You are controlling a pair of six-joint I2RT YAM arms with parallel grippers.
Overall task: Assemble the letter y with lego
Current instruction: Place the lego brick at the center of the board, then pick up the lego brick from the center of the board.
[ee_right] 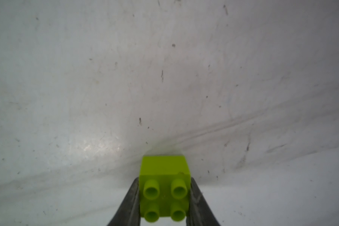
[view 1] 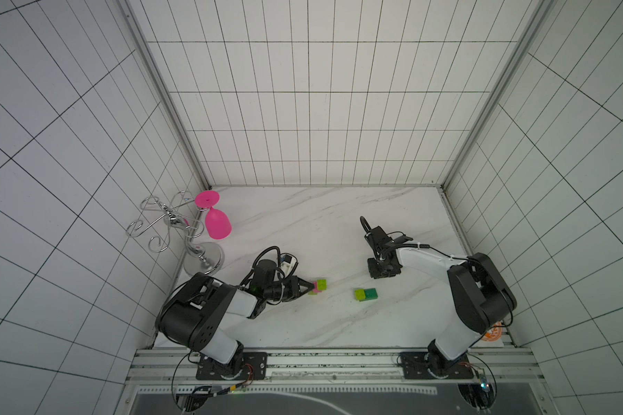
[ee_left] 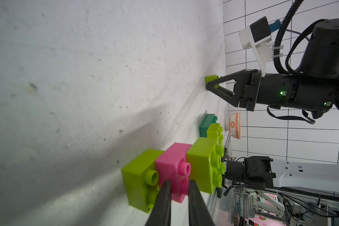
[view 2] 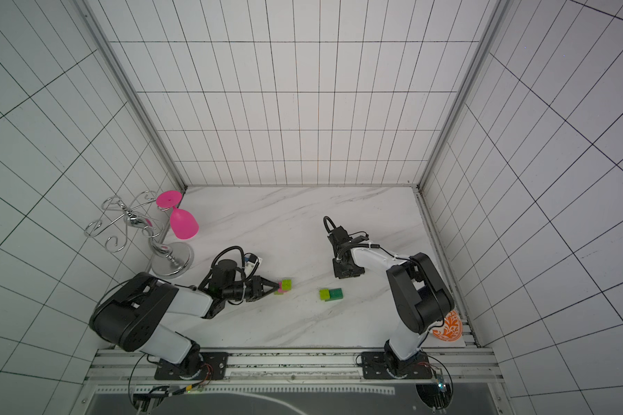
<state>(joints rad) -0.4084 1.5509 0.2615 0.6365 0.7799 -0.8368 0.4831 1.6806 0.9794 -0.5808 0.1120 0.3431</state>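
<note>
Your left pincer (ee_left: 178, 182) grips the pink brick (ee_left: 172, 166) between its tips; your right pincer (ee_right: 164, 180) clamps a lime brick (ee_right: 164, 166).

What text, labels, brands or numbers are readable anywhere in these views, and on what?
None readable.
Bowl: orange ornament only, no letters.
Lime brick: studs show no legible brand mark.
Clutter past the table: printed patterns, too blurred to read.
</note>
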